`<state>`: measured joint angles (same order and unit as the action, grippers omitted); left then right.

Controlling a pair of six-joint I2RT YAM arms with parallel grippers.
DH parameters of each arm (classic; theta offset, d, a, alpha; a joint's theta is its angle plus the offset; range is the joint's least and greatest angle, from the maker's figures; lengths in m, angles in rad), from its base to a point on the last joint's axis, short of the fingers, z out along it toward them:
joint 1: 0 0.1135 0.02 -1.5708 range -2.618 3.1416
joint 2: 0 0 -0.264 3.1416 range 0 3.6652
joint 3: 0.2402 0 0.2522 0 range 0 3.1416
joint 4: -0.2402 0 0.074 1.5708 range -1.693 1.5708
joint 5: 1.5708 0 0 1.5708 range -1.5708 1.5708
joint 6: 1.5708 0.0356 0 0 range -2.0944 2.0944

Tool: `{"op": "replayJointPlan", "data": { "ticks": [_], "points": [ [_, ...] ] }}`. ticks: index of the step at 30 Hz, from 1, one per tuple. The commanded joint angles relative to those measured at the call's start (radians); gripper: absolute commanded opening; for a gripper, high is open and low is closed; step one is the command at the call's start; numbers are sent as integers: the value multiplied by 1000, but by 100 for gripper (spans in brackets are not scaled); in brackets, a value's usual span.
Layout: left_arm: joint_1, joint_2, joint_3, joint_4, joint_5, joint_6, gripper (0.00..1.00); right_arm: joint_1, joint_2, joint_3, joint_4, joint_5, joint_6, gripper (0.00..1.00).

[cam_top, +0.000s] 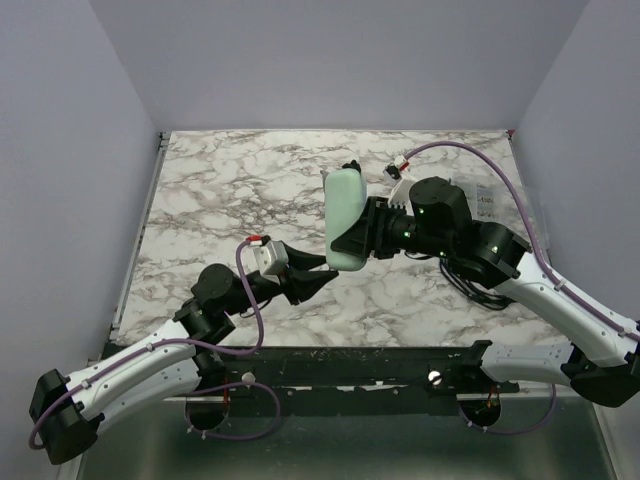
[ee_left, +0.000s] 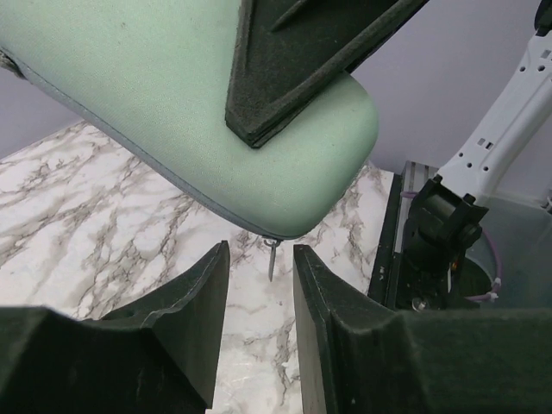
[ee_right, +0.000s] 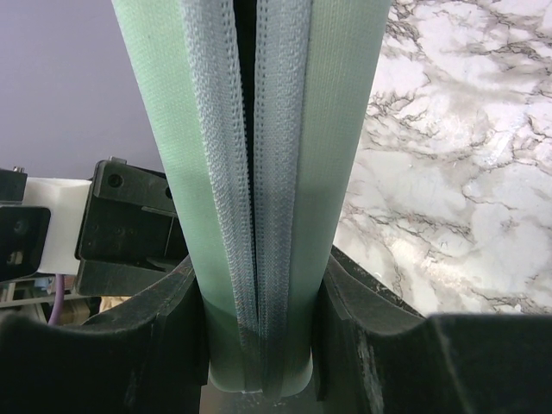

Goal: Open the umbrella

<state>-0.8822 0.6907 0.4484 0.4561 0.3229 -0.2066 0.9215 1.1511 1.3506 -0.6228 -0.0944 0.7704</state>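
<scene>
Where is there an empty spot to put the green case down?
Bare marble: far left of the table, between its left edge and the green case. Crowded: the middle, where the left end effector faces the case in the right end effector, and the black cable at right.

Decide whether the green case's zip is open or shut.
Seemingly partly open: a dark gap splits the zip of the green case up top, closing near the right gripper.

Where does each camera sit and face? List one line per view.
Top external: above, behind the robot, looking down on the marble table; left arm, right arm show.
Left wrist: faces the green case; left end effector shows.
Right wrist: looks along the clamped case; right end effector shows.
All share the case.
</scene>
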Motion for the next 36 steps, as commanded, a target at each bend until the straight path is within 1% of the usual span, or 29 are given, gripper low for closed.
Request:
{"op": "replayJointPlan", "data": {
  "ticks": [1,3,6,7,12,15,18,24,33,36],
  "points": [
    [-14,-8,23,27,20,11,33,-2,-11,2,87,-23,7,1],
    [-15,-5,24,21,22,12,24,-3,-12,-2,92,-27,10,1],
    [-20,-3,31,13,26,13,2,-2,-14,-13,98,-34,12,1],
    [-20,-3,35,8,23,14,0,-3,-16,-17,99,-36,12,1],
    [-23,-27,41,-27,-27,18,0,-3,-35,-34,91,-43,11,1],
    [-23,-33,59,-78,-36,28,0,-2,-55,-48,89,-50,16,1],
    [-23,-41,65,-121,-54,36,0,-3,-57,-58,93,-101,14,1],
    [-23,-59,66,-153,-108,63,0,-3,-35,-60,79,-216,-6,1],
    [-22,-46,113,-199,-132,104,0,-2,-27,-72,56,-266,-17,1],
    [-22,-31,128,-221,-170,120,0,-2,-29,-77,60,-281,-12,1]
  ]
}}
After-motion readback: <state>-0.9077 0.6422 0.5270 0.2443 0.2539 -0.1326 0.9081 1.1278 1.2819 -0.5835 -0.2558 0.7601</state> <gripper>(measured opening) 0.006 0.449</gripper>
